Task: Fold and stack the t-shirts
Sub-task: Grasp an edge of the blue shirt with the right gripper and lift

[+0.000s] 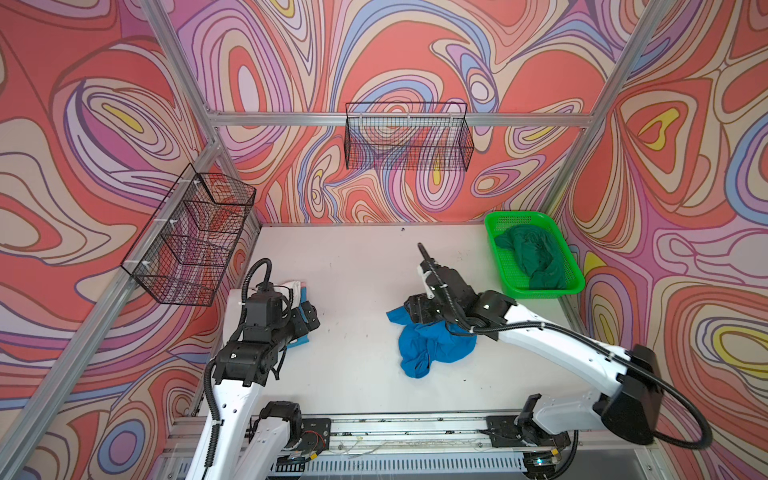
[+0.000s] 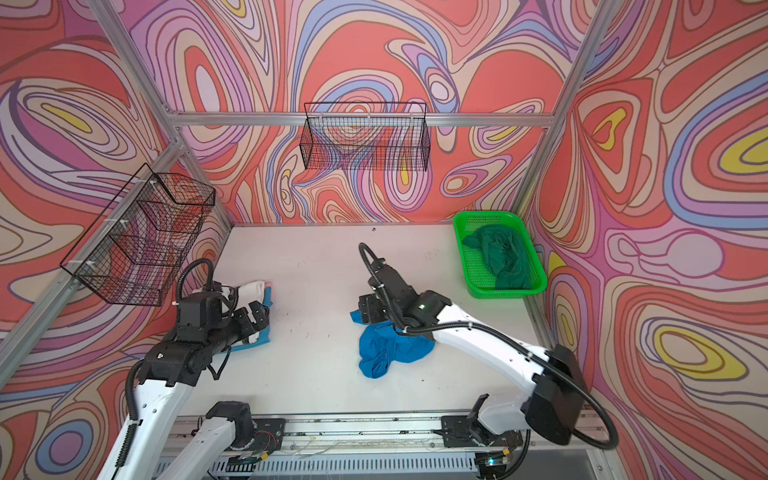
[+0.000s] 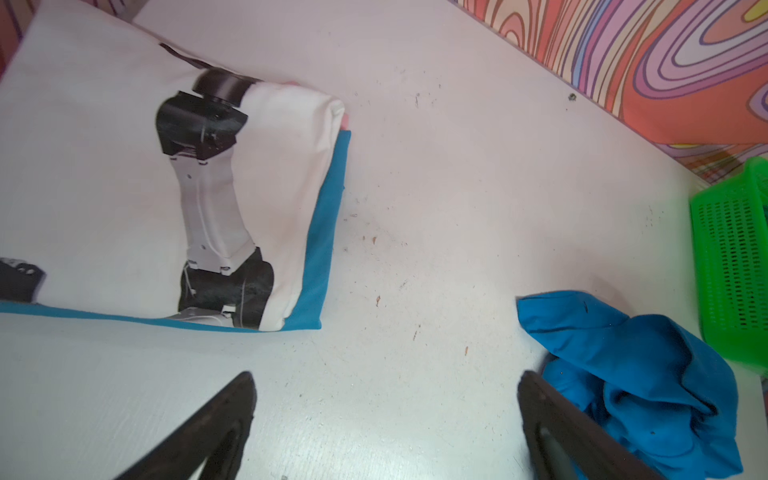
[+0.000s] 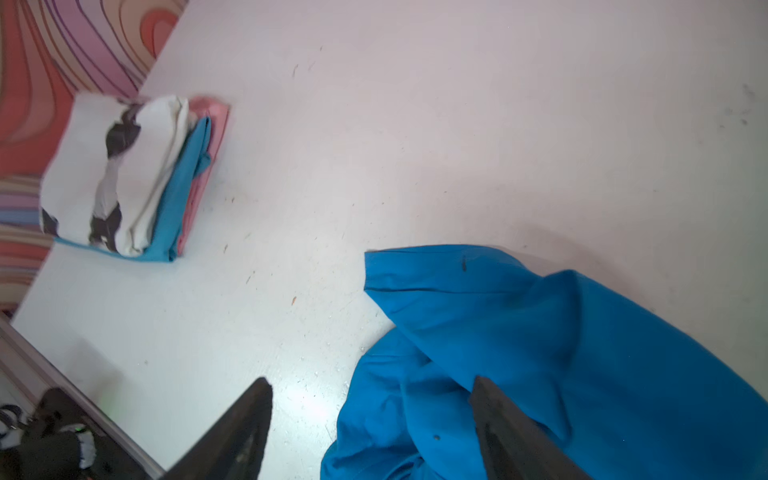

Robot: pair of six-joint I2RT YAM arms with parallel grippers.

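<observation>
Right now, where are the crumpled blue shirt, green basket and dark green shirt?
crumpled blue shirt (image 1: 432,349): in a top view, its middle.
green basket (image 1: 544,291): in a top view, near rim.
dark green shirt (image 1: 536,257): in a top view, its middle.

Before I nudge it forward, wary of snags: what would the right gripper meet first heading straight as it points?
Probably the crumpled blue shirt, whose edge lies just ahead of the right gripper; depth is unclear, maybe bare table.

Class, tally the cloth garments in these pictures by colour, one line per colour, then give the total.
Blue: 2, crumpled blue shirt, folded blue shirt
White printed shirt: 1
Pink folded cloth: 1
Dark green shirt: 1
Total: 5
</observation>
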